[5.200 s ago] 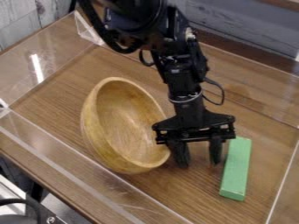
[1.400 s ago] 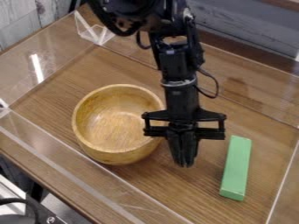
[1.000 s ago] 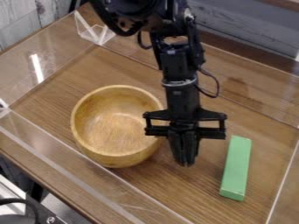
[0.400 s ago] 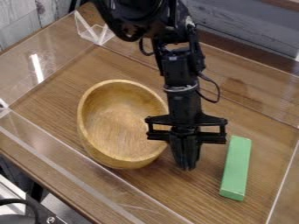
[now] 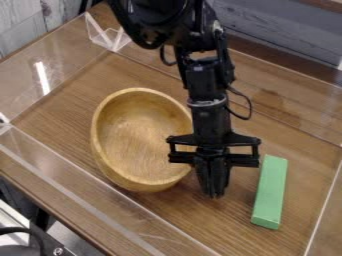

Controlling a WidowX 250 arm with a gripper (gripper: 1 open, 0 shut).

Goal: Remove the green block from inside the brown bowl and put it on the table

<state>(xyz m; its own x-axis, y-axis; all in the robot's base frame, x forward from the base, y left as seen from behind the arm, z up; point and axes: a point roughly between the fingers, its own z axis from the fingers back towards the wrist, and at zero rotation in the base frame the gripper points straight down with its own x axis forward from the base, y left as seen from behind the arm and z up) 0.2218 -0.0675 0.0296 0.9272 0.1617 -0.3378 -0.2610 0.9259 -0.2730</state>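
Note:
The green block (image 5: 271,191) lies flat on the table (image 5: 120,60) at the right, outside the brown bowl (image 5: 139,139). The bowl is empty and tips up on its side, its hollow facing right and up. My gripper (image 5: 215,184) points down between the bowl and the block, fingers together and shut on nothing, tips low near the tabletop. It stands against the bowl's right rim, a short gap left of the block.
Clear acrylic walls (image 5: 80,205) run around the table's edges, close in front and at the left. The black arm (image 5: 187,50) reaches in from the top middle, with a cable beside it.
The bowl has tipped up from sitting level and shifted slightly right. My gripper stays shut in about the same spot, and the green block has not moved.

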